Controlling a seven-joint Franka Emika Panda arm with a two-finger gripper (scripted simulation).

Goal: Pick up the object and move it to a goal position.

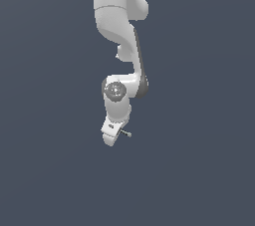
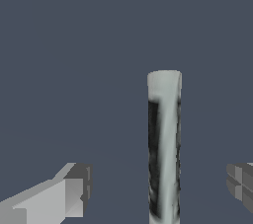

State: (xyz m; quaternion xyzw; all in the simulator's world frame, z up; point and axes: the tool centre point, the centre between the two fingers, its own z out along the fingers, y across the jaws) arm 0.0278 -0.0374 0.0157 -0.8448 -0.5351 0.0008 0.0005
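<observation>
The jaws stood wide apart in the wrist view, one finger point(image 2: 69, 196) on one side and the other finger point(image 2: 240, 186) at the far edge of the picture, with the stick point(image 2: 164, 149) between them. The stick touched neither finger: open room showed on both sides of it, more toward the first finger than toward the second. So the jaws held nothing. The stick appeared there as a grey-silver cylinder with dark streaks along its length, running lengthwise away from the camera to a rounded end, beyond which lay only the plain dark counter point(image 2: 74, 45).

In the exterior view the jaws point(image 1: 110, 133) pointed down at the lower end of the white arm point(image 1: 117, 26). The stick point(image 1: 126, 133) showed only as a tiny sliver poking out from the jaws toward about 4 o'clock, with a paler tip at its outer end; whether it lay flat on the counter point(image 1: 199, 170) could not be told at that size. Around the jaws the slate-grey surface ran unbroken to every edge of the picture, at 3, 6 and 9 o'clock alike; only at 12 o'clock did the arm itself take up the space.
</observation>
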